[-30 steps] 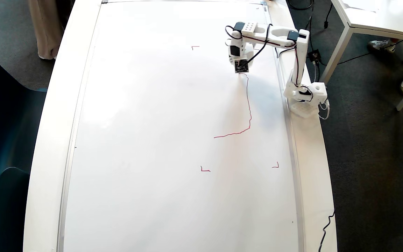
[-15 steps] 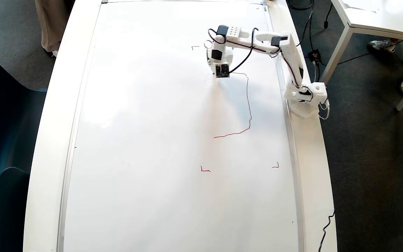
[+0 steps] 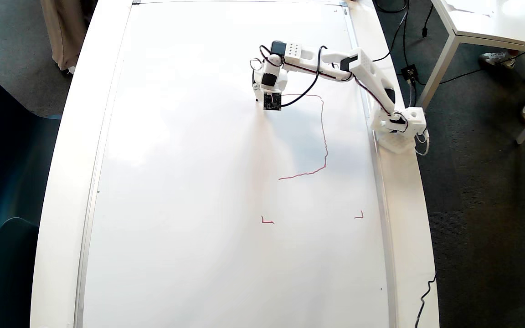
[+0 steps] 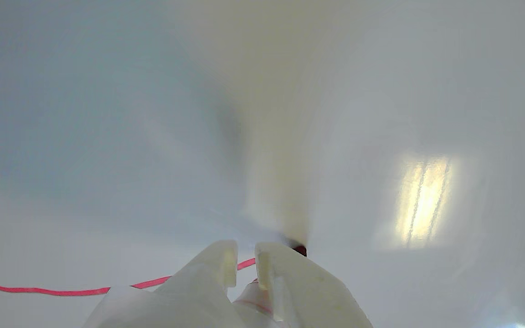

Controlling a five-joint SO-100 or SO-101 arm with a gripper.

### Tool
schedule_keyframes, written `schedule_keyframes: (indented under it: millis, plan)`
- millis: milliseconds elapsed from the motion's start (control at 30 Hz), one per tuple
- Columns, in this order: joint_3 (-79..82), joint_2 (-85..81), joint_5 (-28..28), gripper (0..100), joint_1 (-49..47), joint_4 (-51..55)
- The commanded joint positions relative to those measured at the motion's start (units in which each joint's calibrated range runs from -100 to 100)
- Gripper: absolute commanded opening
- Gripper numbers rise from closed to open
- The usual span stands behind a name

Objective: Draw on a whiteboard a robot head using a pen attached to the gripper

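Dark grey carpet surrounds the long white tabletop (image 3: 64, 150), with a dark blue chair (image 3: 2, 182) off its left edge in the overhead view and a small white side table (image 3: 495, 27) at the upper right. Nearly all of the tabletop is covered by the whiteboard (image 3: 189, 182), whose thin silver frame runs close to the tabletop's left and right edges. Most of the board's left half and lower part is bare white, open surface.

On the right strip of tabletop, just outside the frame, stands the white arm's base (image 3: 399, 130); the arm reaches up and left over the board. So far the robot head (image 3: 324, 136) is an unclosed red outline: a top line, a wobbly right side and a bottom line running back left. Two small red corner marks (image 3: 267, 221) sit lower down.

At the outline's upper left end is the end effector (image 4: 245, 262); in the wrist view its white fingers sit close together with a narrow gap, pinching the pen (image 4: 300, 250), whose dark red tip meets the board where the red line ends.
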Motion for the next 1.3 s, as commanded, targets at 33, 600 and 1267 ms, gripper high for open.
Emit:
schedule_keyframes:
  millis: [33,600,1267]
  plan:
    - [-0.2,0.6,-2.0,1,-3.7,1.3]
    - [-0.5,0.8,-12.7,1,-23.2,0.0]
    - [-5.0,5.0,-18.7,1,-34.4,-6.0]
